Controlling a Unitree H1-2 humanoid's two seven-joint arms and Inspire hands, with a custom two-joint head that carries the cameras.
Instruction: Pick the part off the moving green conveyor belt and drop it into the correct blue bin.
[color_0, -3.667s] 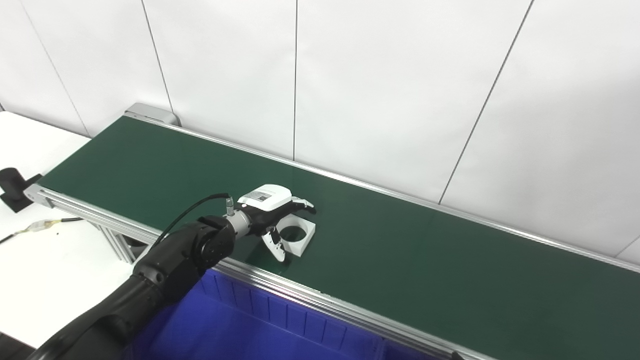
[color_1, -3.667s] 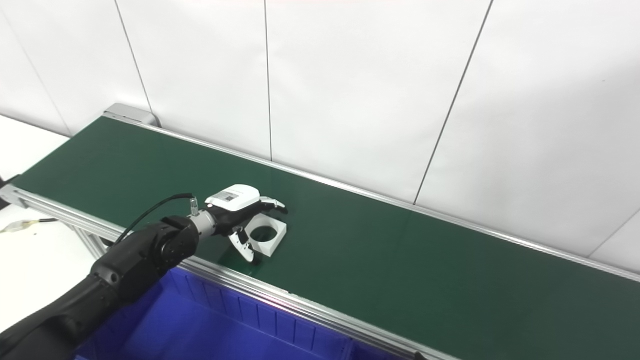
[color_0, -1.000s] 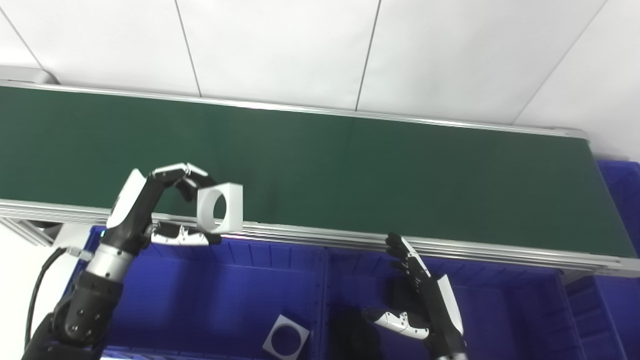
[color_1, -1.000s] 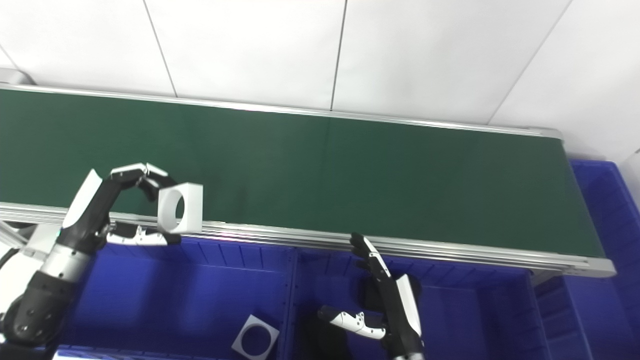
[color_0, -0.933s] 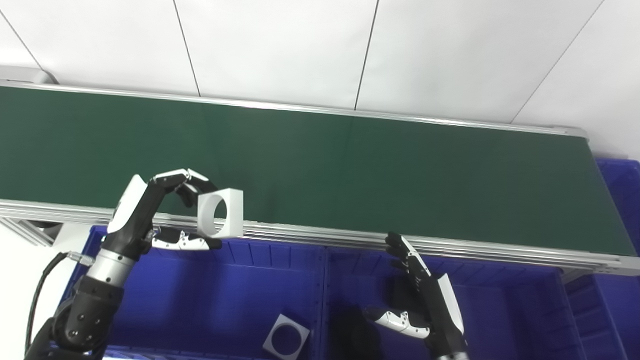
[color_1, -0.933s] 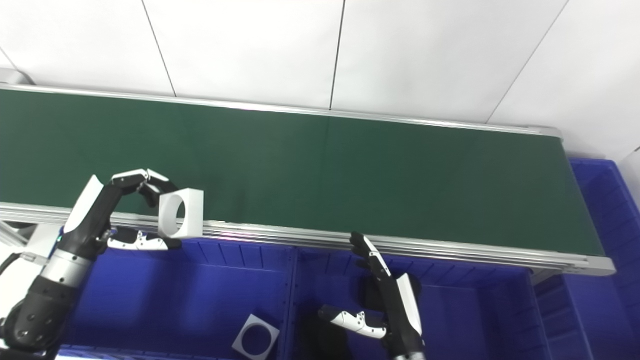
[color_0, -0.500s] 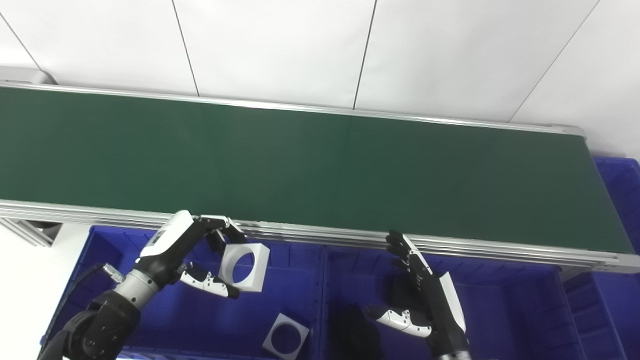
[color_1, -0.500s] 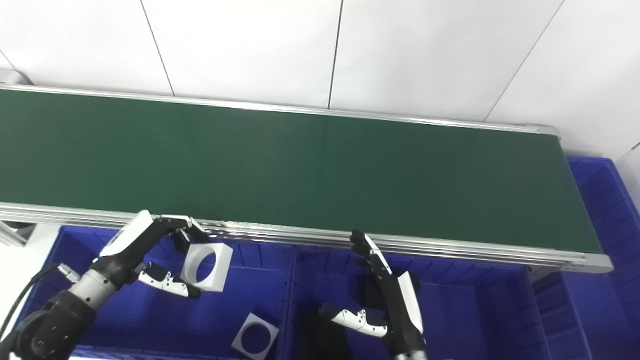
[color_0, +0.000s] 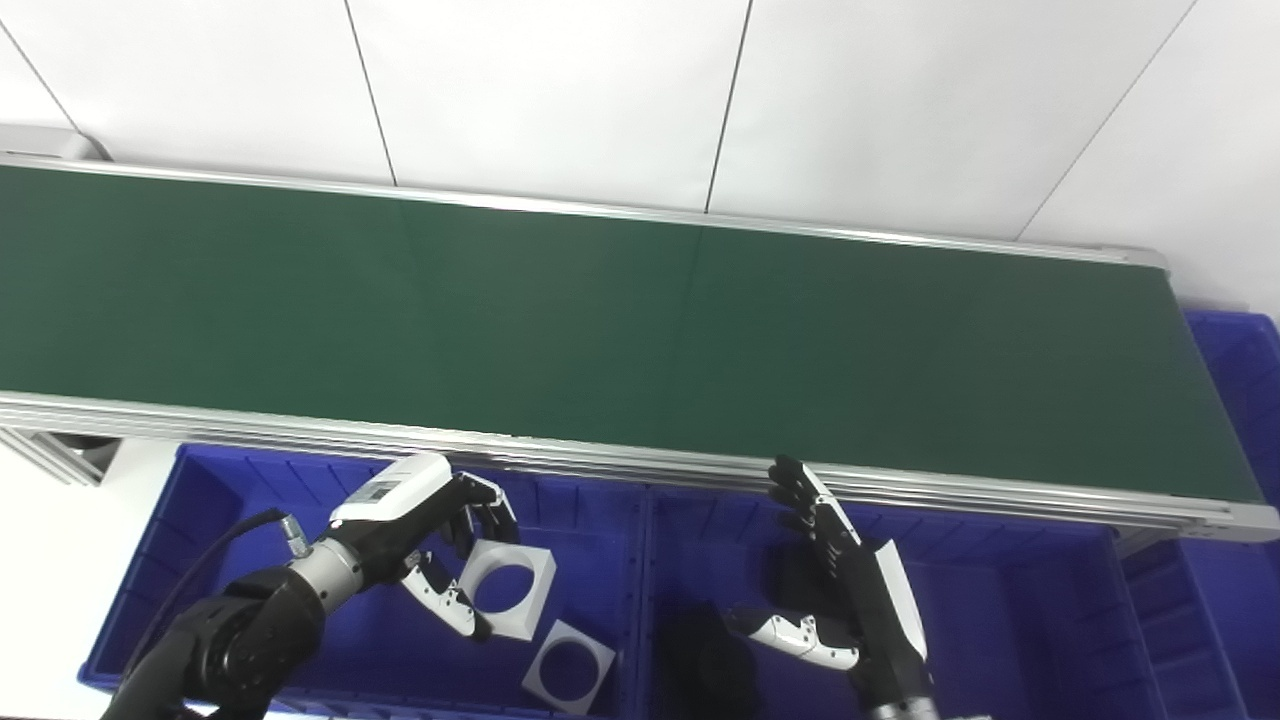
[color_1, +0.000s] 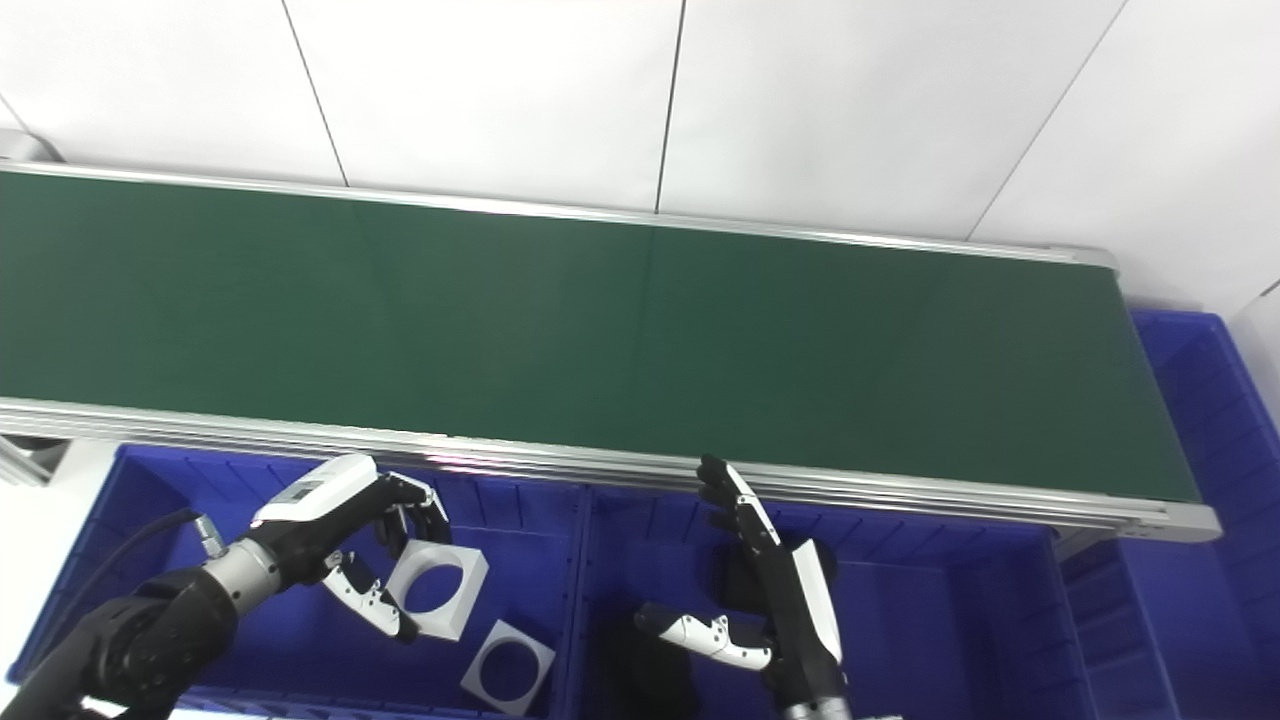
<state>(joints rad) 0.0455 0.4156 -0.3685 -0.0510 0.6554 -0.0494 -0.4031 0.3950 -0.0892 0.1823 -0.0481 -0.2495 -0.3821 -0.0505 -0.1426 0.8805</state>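
While the left hand (color_0: 440, 545) sits low inside the left blue plastic bin (color_0: 180, 520), its fingers (color_0: 487, 508) and thumb are curled around a white square block with a round through-hole (color_0: 507, 588), so the part reads as gripped, tilted, just above the bin floor. Whether the block's lower edge touches the floor can't be told. Forearm comes in from the bottom-left corner, palm back facing up, black cable (color_0: 215, 545) looping off the wrist.

A second white square block with a round hole (color_0: 570, 664) lies flat on the same bin's floor, just beside the held one, toward the near edge.

Right hand (color_0: 850, 600) is inside the middle blue plastic bin (color_0: 1000, 560), fingers straight and pointing up toward the belt rail, thumb out sideways, holding nothing.

Left eye view shows only a sliver of a third blue bin (color_1: 1200, 400) past the belt's right end; right eye view shows more of its ribbed wall.

Green conveyor belt (color_0: 640, 320) with aluminium side rails runs edge to edge behind the bins, white panelled wall (color_0: 640, 90) behind it.
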